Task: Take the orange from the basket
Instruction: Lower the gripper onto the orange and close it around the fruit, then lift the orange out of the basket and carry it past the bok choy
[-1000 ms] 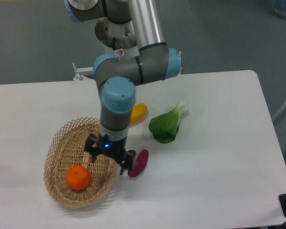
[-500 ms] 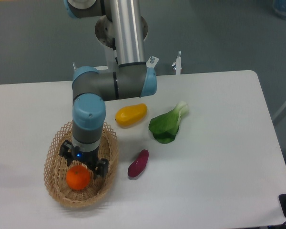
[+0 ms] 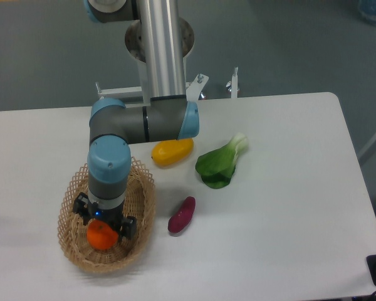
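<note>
A small round orange lies in the oval wicker basket at the table's front left. My gripper hangs directly over it inside the basket, one black finger to the orange's left and one to its right. The jaws stand apart, straddling the fruit's upper part. The wrist hides the top of the orange and the basket's middle. Whether the fingers touch the fruit I cannot tell.
A yellow mango-like fruit lies just behind the basket's right rim. A green leafy vegetable sits to its right. A purple eggplant-like piece rests right of the basket. The table's front edge runs close below the basket.
The arm swung left from the basket's right rim to above the orange, then dropped lower over it. The yellow fruit, once hidden by the arm, now shows.
</note>
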